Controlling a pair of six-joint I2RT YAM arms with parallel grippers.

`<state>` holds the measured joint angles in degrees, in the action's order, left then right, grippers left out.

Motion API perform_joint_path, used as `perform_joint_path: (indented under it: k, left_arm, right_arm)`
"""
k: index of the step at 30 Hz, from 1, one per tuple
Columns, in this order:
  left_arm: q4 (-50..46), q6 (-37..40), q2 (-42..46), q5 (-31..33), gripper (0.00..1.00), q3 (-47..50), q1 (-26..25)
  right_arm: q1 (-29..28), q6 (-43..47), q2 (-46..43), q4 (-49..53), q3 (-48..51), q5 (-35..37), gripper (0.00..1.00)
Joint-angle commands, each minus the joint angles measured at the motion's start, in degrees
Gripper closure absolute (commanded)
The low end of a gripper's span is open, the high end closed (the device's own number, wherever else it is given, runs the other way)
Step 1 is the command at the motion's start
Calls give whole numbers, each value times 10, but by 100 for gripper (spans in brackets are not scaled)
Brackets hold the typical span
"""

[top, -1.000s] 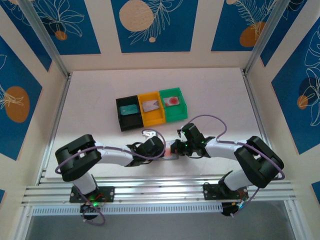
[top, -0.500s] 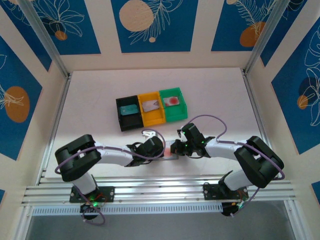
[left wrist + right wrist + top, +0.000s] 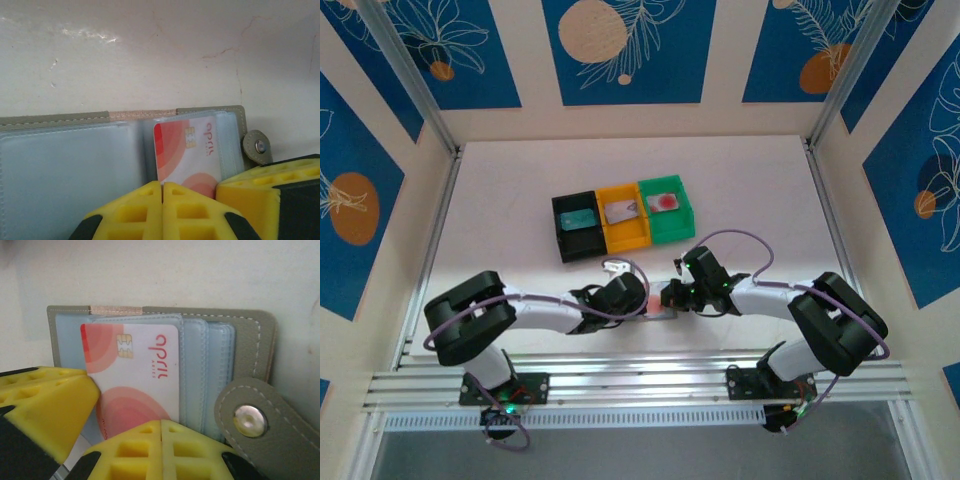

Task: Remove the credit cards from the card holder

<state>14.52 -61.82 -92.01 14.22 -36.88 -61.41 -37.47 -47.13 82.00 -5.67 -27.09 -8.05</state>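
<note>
Both pincers meet at the near edge of the open card holder (image 3: 250, 335), at 6 o'clock on the table (image 3: 740, 190).
Your left gripper (image 3: 162, 187) and right gripper (image 3: 161, 425) each have their yellow pads pressed together over the near edge of the credit card (image 3: 145, 375); whether either truly pinches it, you cannot tell. The white-and-red card sits in a clear bluish pocket, with the snap tab (image 3: 248, 421) at its 4 o'clock. Next, likely 1 gripper pins the holder while the other slides the card toward 9 o'clock. At 12 o'clock, 3 bins (image 3: 625, 240) each hold 1 card.

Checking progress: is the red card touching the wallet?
Touching: the right wrist view shows the red card tucked inside a clear pocket of the wallet.
</note>
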Motion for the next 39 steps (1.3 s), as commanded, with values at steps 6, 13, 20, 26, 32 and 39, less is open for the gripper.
perform_joint_path:
  k: [6, 13, 20, 26, 32, 39]
  left_arm:
    - [-3, 14, 26, 7, 100, 12, -6]
    - [2, 14, 31, 7, 100, 16, -6]
    - [-1, 18, 42, 10, 100, 19, -6]
    - [-2, 20, 53, 12, 100, 25, -6]
    - [-4, 21, 61, 14, 100, 27, -6]
    - [-9, 27, 62, 13, 100, 26, -5]
  right_arm:
    - [0, -3, -1, 56, 22, 15, 100]
    - [0, -1, -11, 64, 21, 15, 100]
    - [1, 4, -29, 81, 18, 18, 100]
    - [2, 15, -42, 104, 7, 18, 100]
    - [2, 19, -49, 113, 1, 16, 100]
    - [2, 27, -66, 112, 3, 11, 100]
